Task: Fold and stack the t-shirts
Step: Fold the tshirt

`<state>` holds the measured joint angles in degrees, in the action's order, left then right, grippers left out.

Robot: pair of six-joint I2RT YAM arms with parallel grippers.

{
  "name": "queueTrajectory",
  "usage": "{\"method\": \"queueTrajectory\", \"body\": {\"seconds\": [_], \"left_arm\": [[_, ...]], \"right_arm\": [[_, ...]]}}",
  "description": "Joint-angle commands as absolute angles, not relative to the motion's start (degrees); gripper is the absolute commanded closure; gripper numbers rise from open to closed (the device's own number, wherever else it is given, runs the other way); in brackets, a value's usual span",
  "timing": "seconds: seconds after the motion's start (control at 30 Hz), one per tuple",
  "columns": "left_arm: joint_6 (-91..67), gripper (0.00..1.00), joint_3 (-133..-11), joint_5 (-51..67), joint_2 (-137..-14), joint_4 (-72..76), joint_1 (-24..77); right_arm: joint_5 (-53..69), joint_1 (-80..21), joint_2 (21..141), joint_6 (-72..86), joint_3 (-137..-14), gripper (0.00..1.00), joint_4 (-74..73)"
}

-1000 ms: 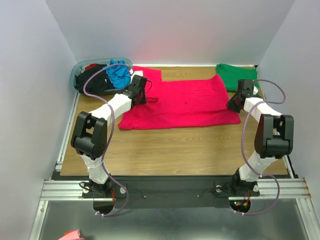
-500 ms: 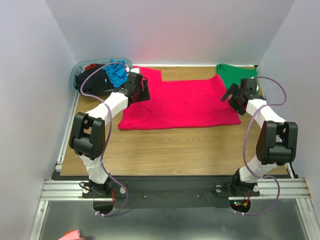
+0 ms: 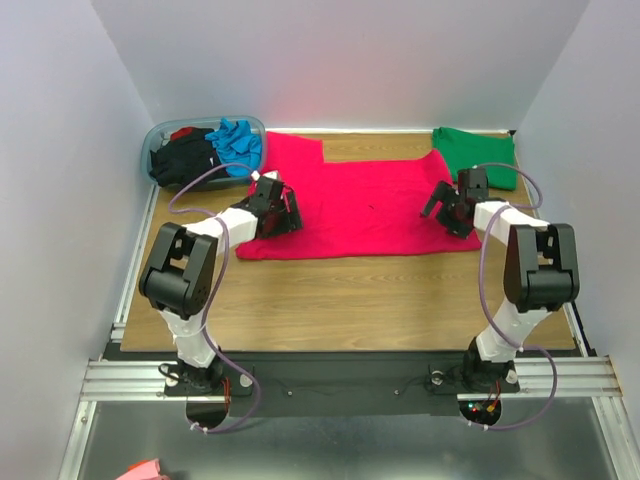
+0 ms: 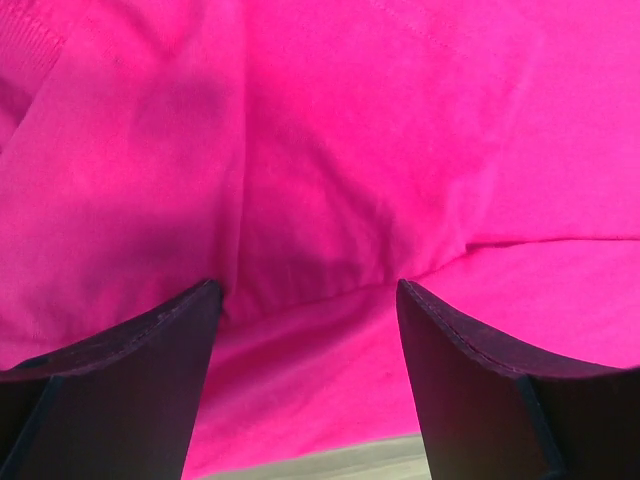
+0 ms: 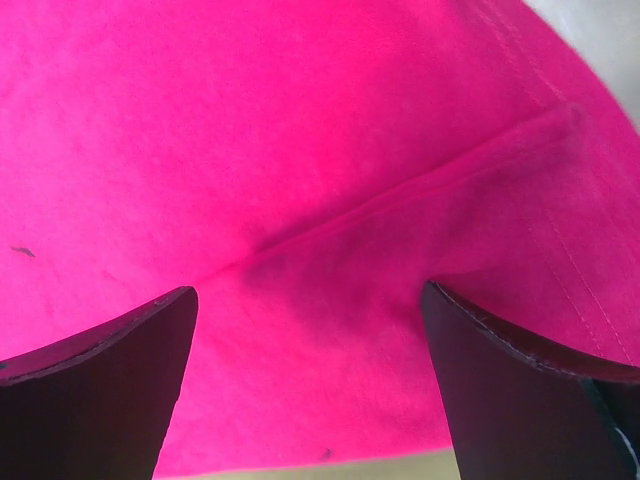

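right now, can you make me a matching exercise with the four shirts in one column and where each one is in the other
Things
1. magenta-red shirt
2. green shirt
3. turquoise shirt
4. black shirt

Places
A. in the tub, left part
B. at the far right corner of the table
C. spread out across the middle of the table
D. in the tub, right part

Pairs: 1-C, 2-B, 3-D, 4-A

White links, black joints on left arm (image 3: 232, 221), right arm (image 3: 501, 212); looping purple cables (image 3: 484, 282); black wedge-shaped jaws.
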<state>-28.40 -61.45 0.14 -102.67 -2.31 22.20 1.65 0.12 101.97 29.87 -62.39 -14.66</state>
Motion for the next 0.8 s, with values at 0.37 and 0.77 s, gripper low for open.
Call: {"method": "queueTrajectory", "body": {"seconds": [0.37,0.77], "left_arm": [[-49.5,0.18,-24.7,3.6,-69.9,-6.4,24.4],[-54.3,0.08,-30.7,-6.1,-49.9,-27.9,25.1]], "right_arm": [[0.4,0.4,61.2,47.8,-26.0,0.00,-20.9],[-0.3,0.4,46.8,48.5,-28.1,0.00,-30.1]]}}
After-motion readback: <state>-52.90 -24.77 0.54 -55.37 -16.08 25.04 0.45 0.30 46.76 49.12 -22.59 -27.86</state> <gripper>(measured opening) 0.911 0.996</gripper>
